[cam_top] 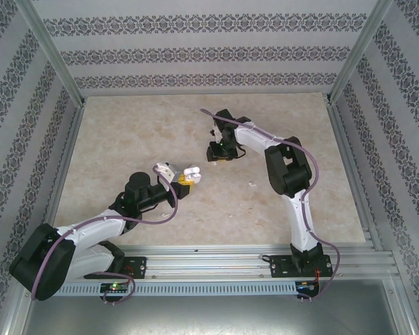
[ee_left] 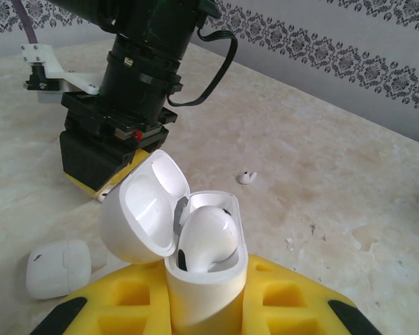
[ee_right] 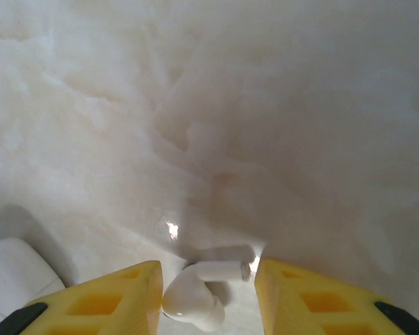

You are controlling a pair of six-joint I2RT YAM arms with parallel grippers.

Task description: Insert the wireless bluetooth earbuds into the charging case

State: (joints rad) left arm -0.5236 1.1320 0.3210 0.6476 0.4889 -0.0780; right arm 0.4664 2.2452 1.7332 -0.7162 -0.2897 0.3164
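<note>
Earbuds (ee_left: 206, 237), three: one in left pincer's (cam_top: 186, 179) clamped open case (ee_left: 140, 209), one between right pincer's (ee_right: 208, 279) parted fingers (ee_right: 105, 300), one loose.

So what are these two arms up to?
They are packing earphones away. The left gripper holds the open charging case, with one earbud already sitting in it. The right gripper is down at the table, fingers either side of a second earbud lying there, not clearly pinched. A third earbud lies loose nearby.
</note>
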